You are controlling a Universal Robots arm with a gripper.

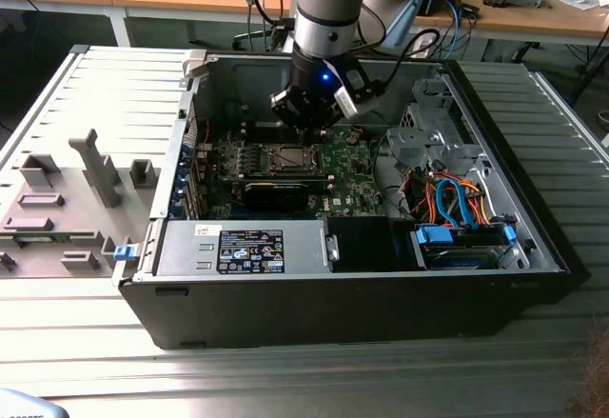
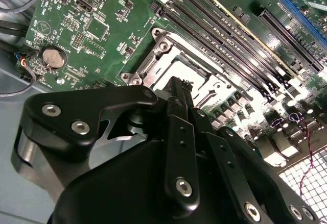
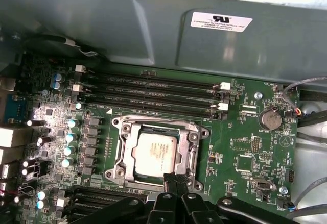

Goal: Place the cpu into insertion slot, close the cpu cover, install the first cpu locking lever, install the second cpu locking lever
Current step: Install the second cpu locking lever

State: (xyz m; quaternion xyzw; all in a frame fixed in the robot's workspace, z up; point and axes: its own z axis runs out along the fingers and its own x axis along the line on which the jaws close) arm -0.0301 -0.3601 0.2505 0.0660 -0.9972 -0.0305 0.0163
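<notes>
Silvery-grey cpu in silvery cpu cover, on green motherboard

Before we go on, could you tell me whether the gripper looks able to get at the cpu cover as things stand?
Probably yes: the gripper hangs right at the edge of the cpu cover, which lies flat around the cpu, and nothing stands between them.

The cpu, a flat square chip with a pale silvery-grey top, lies level in the insertion slot on the green motherboard, just beyond the fingertips. The cpu cover, a thin silvery frame with a square opening, lies closed flat around the chip; the fingertips overlap its near edge.
</notes>
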